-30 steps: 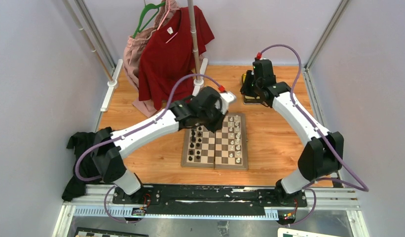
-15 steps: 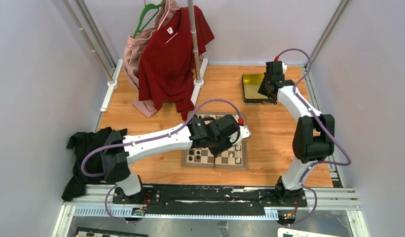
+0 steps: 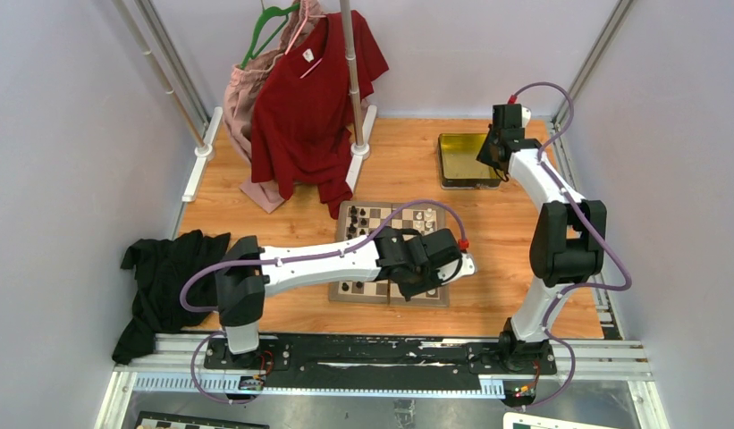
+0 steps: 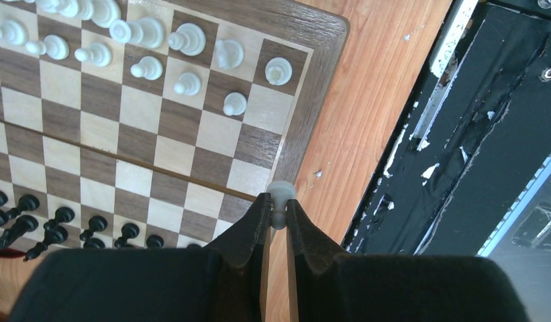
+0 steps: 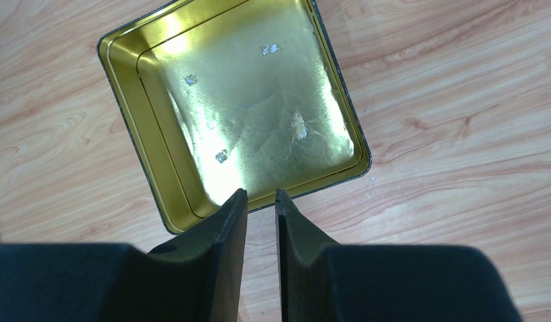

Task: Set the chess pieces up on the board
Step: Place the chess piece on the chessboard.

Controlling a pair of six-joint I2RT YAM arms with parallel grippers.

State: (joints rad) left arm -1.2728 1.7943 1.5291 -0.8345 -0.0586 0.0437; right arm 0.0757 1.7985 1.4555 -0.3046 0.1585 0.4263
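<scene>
Since half a second earlier, the left arm had swung down over the square wooden chessboard of light and dark brown squares [image 4: 306, 100], from its middle to its lower right corner in the top view. The right arm had edged a little further toward the upper right. In the left wrist view the left gripper [image 4: 276, 209] had its fingers clamped on the neck of a tiny cream pawn [image 4: 280, 192], hanging over the board's tan border at lower centre. Gripping it there probably left its base free to set down upright. The other small cream chess pieces [image 4: 186, 39] stood in two rows at the upper left and the small black figures [image 4: 61, 218] at the lower left. Which square waited for the pawn could not be told. The right gripper [image 5: 261, 198] hovered over the near rim of the shiny gold rectangular tin [image 5: 145, 134] on the pale wooden worktop [image 5: 460, 100]. Its fingers were a narrow slit apart and held nothing, seemingly parked out of the way.
</scene>
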